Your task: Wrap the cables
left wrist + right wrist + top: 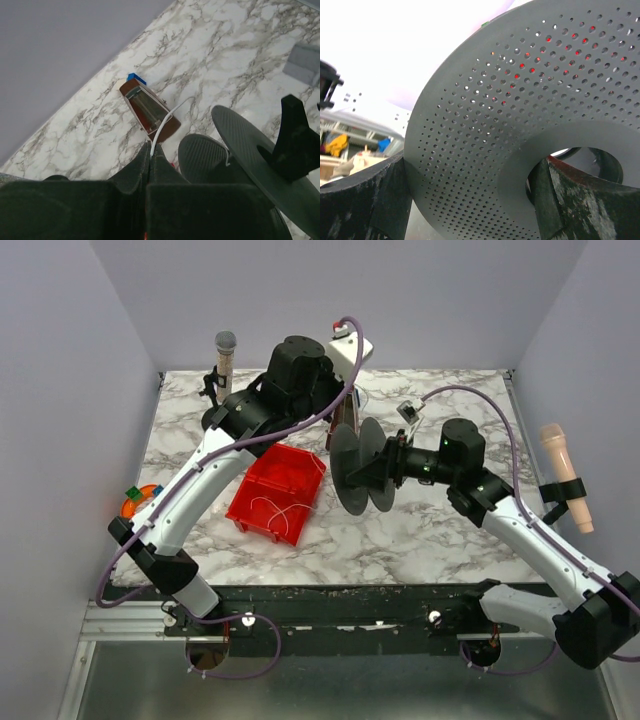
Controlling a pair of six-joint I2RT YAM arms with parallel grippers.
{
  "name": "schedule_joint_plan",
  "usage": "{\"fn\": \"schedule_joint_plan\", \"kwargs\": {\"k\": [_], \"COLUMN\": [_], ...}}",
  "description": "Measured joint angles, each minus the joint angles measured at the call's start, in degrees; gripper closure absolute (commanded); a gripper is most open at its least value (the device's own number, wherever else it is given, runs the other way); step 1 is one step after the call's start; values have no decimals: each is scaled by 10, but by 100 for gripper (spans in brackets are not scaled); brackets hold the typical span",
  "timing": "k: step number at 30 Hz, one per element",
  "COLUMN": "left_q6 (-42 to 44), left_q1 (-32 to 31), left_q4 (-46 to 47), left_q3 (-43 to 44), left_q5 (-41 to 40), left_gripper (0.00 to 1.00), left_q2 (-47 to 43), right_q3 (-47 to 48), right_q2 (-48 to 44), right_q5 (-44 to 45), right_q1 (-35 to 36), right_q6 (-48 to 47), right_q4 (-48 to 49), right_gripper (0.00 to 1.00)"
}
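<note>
Cable pinched, spool clamped.
Left gripper (151,148), closed, nips the white cable (167,116) beside the black perforated spool (358,465). The right gripper (470,197) clasps the spool's flange. More cable loops lie in the red bin (300,462).

No text, label, brand, number or sign can be read in any view. The black perforated round spool (349,458), the red plastic bin (262,482) to its left and the white-and-grey marble tabletop (420,530) show no legible marking.

Red bin (277,492) and black spool (350,475) mid-table, open marble (430,540) front-right.
</note>
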Motion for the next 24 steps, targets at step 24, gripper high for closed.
{"fn": "schedule_joint_plan", "kwargs": {"k": [24], "left_q6": [-30], "left_q1": [-69], "left_q4": [-115], "left_q3": [-119], "left_q5": [129], "left_gripper": [100], "left_q2": [-53], "right_q3": [3], "right_q2": [-59], "right_q5": [189], "right_q1": [-38], "right_q6": [88], "right_q4": [56], "right_gripper": [99]}}
